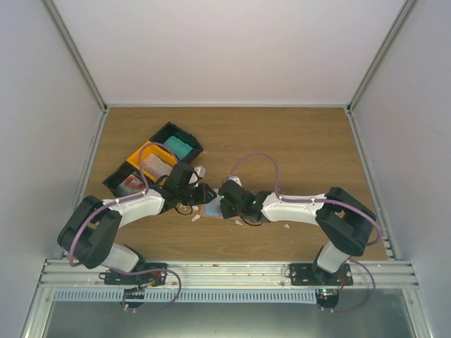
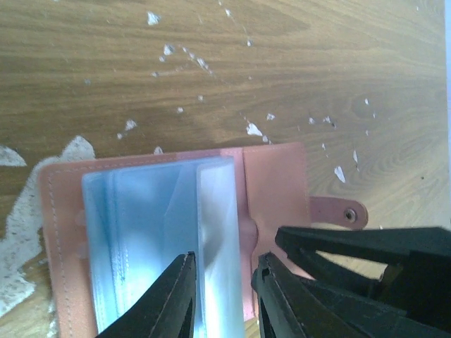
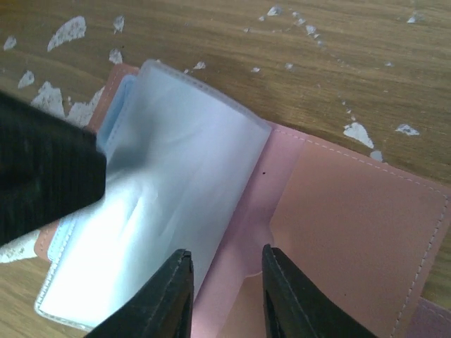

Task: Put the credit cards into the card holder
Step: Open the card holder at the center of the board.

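the card holder [image 1: 211,209] lies open on the table [image 1: 296,141], near the front and about midway across, pink lining up, with its clear sleeves [image 2: 155,225] fanned over its left half. far left sit the black bins [image 1: 184,134] and the orange bin [image 1: 144,151]: a teal card [image 1: 176,148] rests in the rear black one and a pale card [image 1: 158,160] in the orange one, while a reddish patch in the nearest bin may be a third card, too small to be sure. no card is in a sleeve or in either gripper. next comes the left gripper [image 1: 203,193], low over the holder with its jaws a modest gap apart, astride the edge of one raised sleeve leaf and, as far as its wrist view shows, not closed on it. just right of it the right gripper [image 1: 227,204] hangs over the fold, jaws likewise apart, with only pink lining showing between them. the snap tab [image 2: 338,211] sticks out at the holder's far right, and white scraps [image 2: 254,129] dot the wood around it. the likely trouble: with nothing clamped, the raised leaf could flop back and hide the pocket mouth. the holder looks light enough to skid if a finger nudges it. the two grippers are crowded close enough to knock each other, and flat cards in the bins may prove hard to lift.
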